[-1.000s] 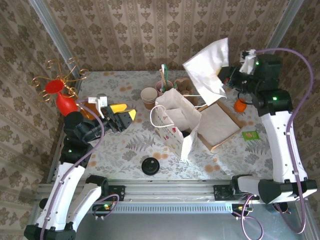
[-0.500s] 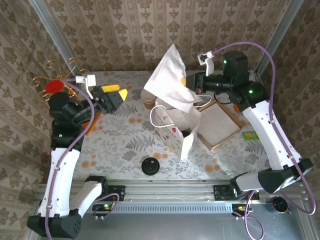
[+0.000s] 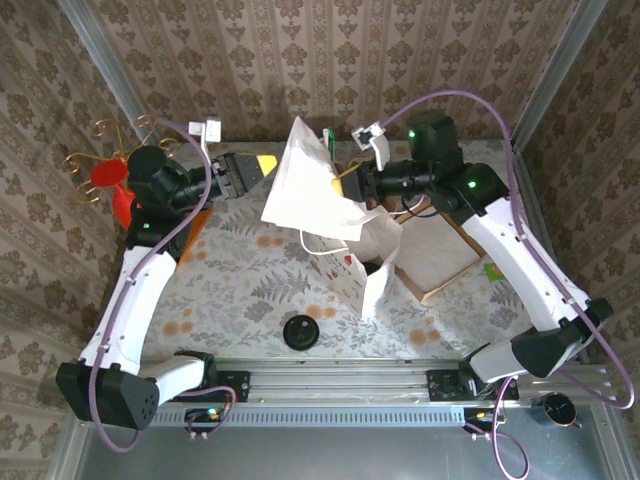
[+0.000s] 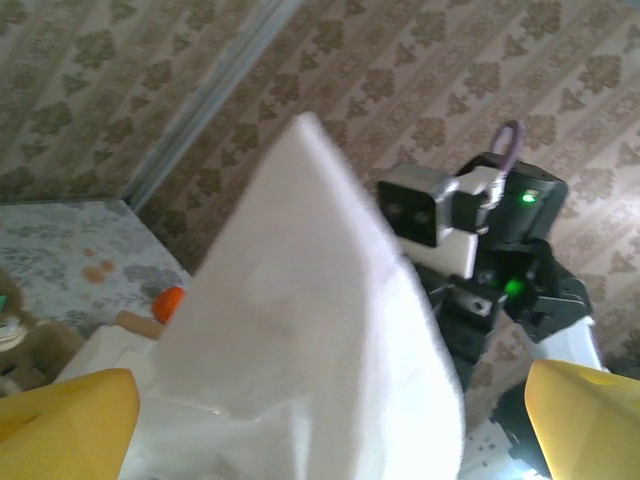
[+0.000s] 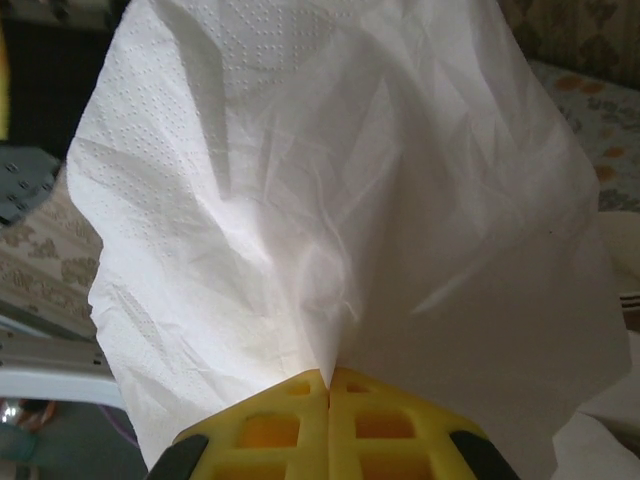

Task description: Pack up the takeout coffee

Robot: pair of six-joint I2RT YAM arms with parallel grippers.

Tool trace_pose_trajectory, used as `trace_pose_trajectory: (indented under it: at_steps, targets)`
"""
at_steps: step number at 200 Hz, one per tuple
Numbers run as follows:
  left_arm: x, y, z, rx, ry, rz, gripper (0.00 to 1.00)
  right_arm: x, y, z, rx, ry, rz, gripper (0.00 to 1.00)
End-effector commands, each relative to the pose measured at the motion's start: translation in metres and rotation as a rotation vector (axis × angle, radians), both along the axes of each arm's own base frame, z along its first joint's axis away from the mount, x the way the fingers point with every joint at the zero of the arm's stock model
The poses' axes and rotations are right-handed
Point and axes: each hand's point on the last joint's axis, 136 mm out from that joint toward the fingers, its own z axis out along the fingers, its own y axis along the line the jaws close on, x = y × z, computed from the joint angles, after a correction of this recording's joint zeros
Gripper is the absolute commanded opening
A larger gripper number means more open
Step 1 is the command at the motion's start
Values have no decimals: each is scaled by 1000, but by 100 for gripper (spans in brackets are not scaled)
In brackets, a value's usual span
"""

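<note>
The right gripper (image 5: 328, 378) was clamped shut on a pinch of a white napkin (image 5: 330, 190), holding it in the air over the far side of the desk (image 3: 240, 290). The left gripper (image 3: 262, 165) stood wide open facing the napkin, gripping nothing. A white paper bag (image 3: 352, 255) stood open mid-desk, and a loose black lid (image 3: 300, 330) lay by the near edge. Where the takeout coffee sat could not be told.

Top view: I get bright, even light with soft shadows on the table (image 3: 240, 290); my right wrist shows the napkin (image 5: 340, 200) sharp and softly shaded, my left shows it blurred, washed out.
</note>
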Motion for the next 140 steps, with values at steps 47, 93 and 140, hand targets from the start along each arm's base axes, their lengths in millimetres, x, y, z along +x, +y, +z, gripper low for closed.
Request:
trace_pose_trajectory:
  at_steps: [47, 93, 140]
  targets:
    - [-12, -9, 7, 86, -57, -21, 100, -14, 23, -9, -139, -62, 46, 0]
    - [10, 0, -14, 214, 1, 125, 91, -20, 31, -15, -192, -92, 54, 0]
    - [13, -5, -15, 209, 21, 95, 65, -23, 34, -23, -231, -98, 51, 0]
